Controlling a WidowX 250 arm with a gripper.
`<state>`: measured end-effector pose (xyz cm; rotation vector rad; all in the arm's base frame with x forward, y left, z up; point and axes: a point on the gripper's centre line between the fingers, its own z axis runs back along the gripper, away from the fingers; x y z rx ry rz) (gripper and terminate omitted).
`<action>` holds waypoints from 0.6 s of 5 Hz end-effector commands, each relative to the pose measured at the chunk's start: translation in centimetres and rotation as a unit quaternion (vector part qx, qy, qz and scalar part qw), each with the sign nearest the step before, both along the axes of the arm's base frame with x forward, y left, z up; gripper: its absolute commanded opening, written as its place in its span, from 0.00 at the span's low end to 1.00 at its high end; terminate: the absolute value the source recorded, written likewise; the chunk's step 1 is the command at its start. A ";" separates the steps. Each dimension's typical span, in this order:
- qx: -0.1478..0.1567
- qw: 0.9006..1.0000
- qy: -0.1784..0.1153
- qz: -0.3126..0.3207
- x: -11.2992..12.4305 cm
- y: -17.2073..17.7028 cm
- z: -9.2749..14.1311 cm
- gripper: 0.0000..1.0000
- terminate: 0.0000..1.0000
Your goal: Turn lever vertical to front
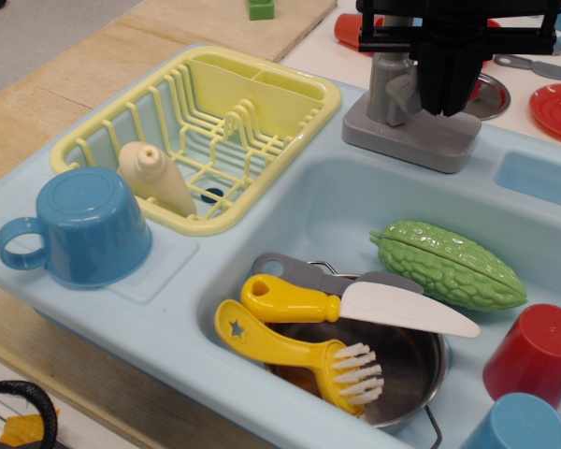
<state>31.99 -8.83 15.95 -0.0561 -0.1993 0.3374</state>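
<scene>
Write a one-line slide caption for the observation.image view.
Black robot hand lowered beside the grey tap's lever, above a light-blue toy sink holding a green bitter gourd.

The sink (290, 210) is smooth, glossy pale-blue plastic; the lever (404, 92) matt grey plastic. The bitter gourd (447, 263) at 3 o'clock looks bumpy (still plastic), the pot (413, 367) brushed metal, the table (37, 122) raw wood.

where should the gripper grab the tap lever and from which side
Grip the lever's stubby free end, coming down from above. It sticks out sideways from the tap column, so fingers can straddle it there. The gripper hangs just beside it.
</scene>
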 end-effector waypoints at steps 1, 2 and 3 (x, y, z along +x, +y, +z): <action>0.025 0.998 -0.051 0.041 -0.4 2.2 2.0 0.00 0.00; 0.048 0.995 -0.077 0.037 -0.4 2.3 3.1 0.00 0.00; 0.042 0.995 -0.082 0.049 -0.6 2.7 2.6 0.00 0.00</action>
